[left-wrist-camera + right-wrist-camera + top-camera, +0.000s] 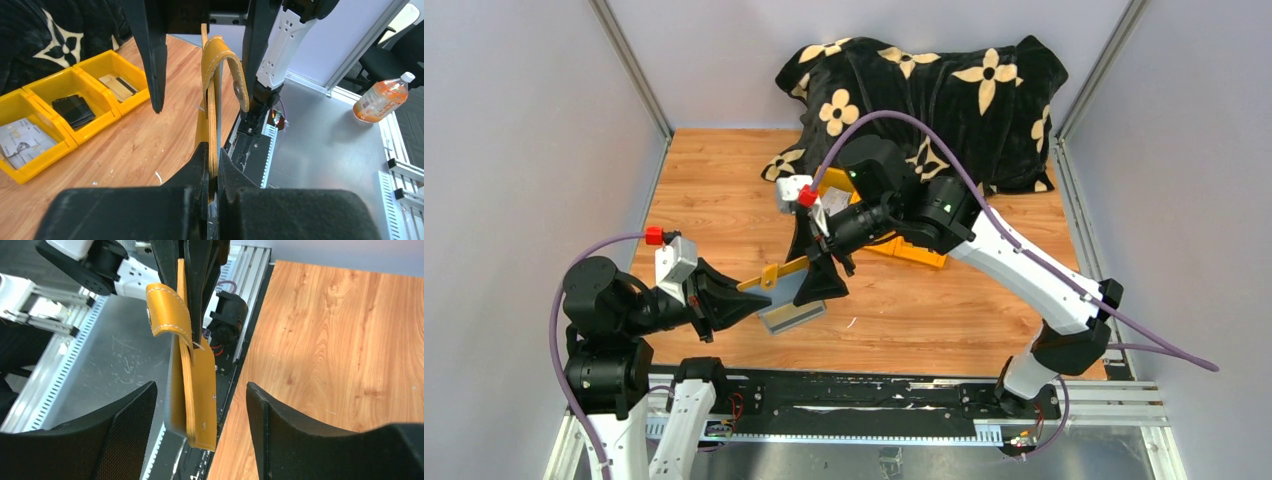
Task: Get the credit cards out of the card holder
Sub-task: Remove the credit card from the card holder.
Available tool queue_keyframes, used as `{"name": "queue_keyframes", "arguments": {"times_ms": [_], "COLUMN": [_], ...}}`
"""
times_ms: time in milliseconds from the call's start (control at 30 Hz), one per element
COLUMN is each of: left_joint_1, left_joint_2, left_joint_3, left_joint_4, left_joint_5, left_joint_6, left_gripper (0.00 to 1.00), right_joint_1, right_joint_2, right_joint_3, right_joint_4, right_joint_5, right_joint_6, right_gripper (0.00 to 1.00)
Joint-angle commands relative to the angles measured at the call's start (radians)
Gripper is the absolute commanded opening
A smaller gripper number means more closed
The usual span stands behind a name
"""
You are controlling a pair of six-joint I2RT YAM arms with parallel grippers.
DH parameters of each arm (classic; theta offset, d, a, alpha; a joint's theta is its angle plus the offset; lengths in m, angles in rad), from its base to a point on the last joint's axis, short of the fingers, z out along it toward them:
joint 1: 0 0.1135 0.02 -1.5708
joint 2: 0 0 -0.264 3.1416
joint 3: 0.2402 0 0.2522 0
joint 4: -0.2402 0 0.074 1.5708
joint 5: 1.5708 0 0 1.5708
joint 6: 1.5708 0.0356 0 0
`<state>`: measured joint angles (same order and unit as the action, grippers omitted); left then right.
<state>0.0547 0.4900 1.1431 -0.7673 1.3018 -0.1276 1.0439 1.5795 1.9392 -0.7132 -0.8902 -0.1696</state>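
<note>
**Card holder pinched by the left end effector, right end effector spread around it**

The card holder (774,276) is held edge-on above the near part of the table (714,190), between the two arms. It is judged to be light and soft. The stitched leaves look like limp leather and the snap tab (167,310) curls freely to one side, so bending and swinging are to be expected when it is pulled. A grey panel (792,316), taken to be the plastic sleeves, is seen below the yellow leaf in the top view.

The credit cards cannot be made out for certain in any view, and whether they sit in those sleeves cannot be told. They are judged to be thin, stiff, smooth and prone to slipping. They would best be taken by an exposed short edge. The holder itself is best gripped on a leaf edge, well away from the sleeve mouths.

The left end effector (212,156) is closed tight on the edge of one yellow leaf, and the leather is squeezed between its fingers (197,165). The right end effector (201,387) is spread wide, with one finger (127,415) on each side of the holder. Nothing is gripped by it, and a gap is seen between each pad and the leather. Whether any contact is made higher up cannot be told.
</note>
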Motion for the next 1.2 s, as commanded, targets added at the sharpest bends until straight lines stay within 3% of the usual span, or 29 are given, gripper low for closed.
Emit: {"name": "queue_keyframes", "arguments": {"times_ms": [0,133,267,300,433,500,600,767,933,1167], "left_joint_1": [-0.003,-0.003,-0.004,-0.003,-0.004,-0.003,-0.003,-0.003,-0.002,-0.003], "left_joint_2": [0.010,0.001,-0.002,-0.005,-0.026,-0.033,-0.033,-0.025,-0.018,-0.013], "left_joint_3": [0.026,0.032,0.032,0.031,0.029,0.022,0.015,0.021,0.016,0.009], "left_joint_4": [-0.015,-0.015,-0.016,-0.016,-0.019,-0.020,-0.023,-0.026,-0.027,-0.005], "left_joint_5": [0.000,0.004,0.000,-0.011,-0.082,-0.108,-0.110,-0.075,-0.042,-0.072], "left_joint_6": [0.051,0.079,0.091,0.097,0.109,0.098,0.080,0.050,0.007,-0.069], "left_gripper": [0.00,0.00,0.00,0.00,0.69,0.80,0.83,0.74,0.72,0.74], "right_joint_1": [0.051,0.063,0.067,0.066,0.057,0.036,0.006,0.001,0.002,0.012], "right_joint_2": [0.046,0.089,0.103,0.099,0.043,-0.030,-0.133,-0.263,-0.335,-0.336], "right_joint_3": [0.099,0.159,0.169,0.164,0.061,-0.046,-0.251,-0.573,-0.727,-0.770], "right_joint_4": [-0.186,-0.184,-0.141,-0.122,0.084,0.254,0.608,1.087,1.303,1.466], "right_joint_5": [0.099,0.092,0.094,0.105,0.154,0.139,0.124,0.190,0.292,0.290], "right_joint_6": [-0.134,-0.121,-0.093,-0.080,0.026,0.124,0.364,0.650,0.734,0.797], "right_gripper": [0.66,0.45,0.04,0.00,0.00,0.00,0.00,0.00,0.00,0.00]}}
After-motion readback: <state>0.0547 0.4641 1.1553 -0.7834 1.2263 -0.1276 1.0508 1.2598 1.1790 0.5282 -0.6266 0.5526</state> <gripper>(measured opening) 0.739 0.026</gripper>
